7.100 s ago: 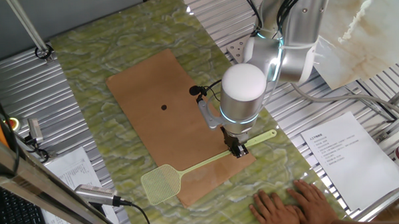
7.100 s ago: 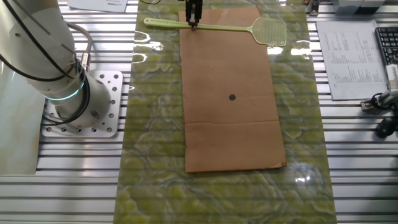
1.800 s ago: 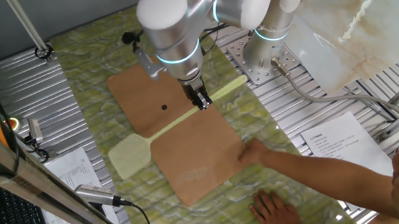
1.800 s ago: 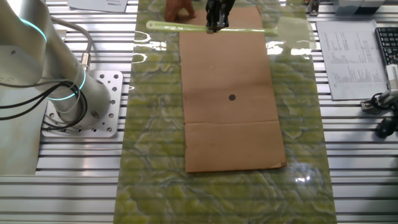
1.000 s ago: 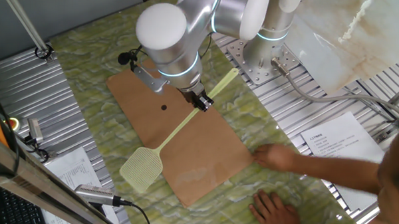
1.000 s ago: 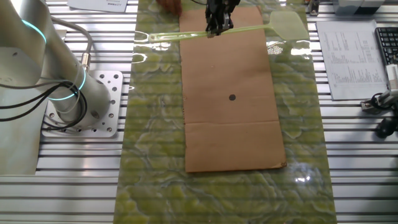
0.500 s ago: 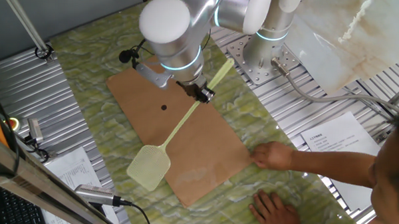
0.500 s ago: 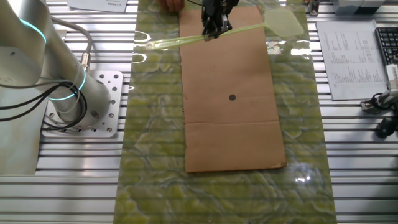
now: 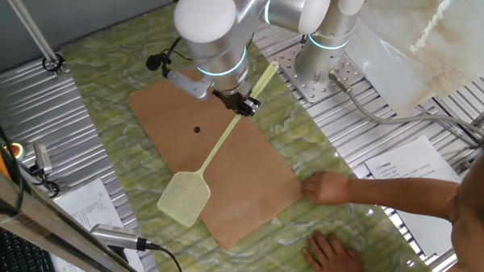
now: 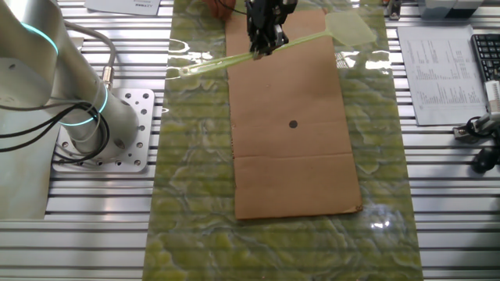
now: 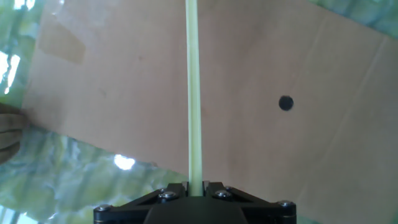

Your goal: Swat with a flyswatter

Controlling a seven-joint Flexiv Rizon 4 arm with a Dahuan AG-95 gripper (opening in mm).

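flyswatter (image 9: 201, 162) is in the grip of the gripper (image 9: 245, 106), whose jaws are closed on the thin handle, a little up from its middle; in the hand view the handle (image 11: 193, 93) comes straight out from between the closed jaws and runs across the brown board (image 11: 249, 74). the tool is lifted off the table, not lying on it. in one fixed view the mesh head (image 9: 184, 198) hangs near the left edge of the near end of the brown board (image 9: 251, 160), and the free end of the handle (image 9: 269, 70) points to the far right, toward the arm's base.

compared with one second ago, the arm has turned the flyswatter. the handle was lying more flat across the board, and now it stands steeper, with the head swung nearer and more to the right, closer over the board. in the other fixed view the same change shows: the handle (image 10: 234, 58) was almost level and is now clearly tilted. i judge this is the swing toward the small black dot (image 9: 196, 129) on the board, which looks like the target. the dot is still well apart from the head, so the swat is not yet done.

a person's hand (image 9: 324, 187) rests at the near right corner of the board and seems to hold it.
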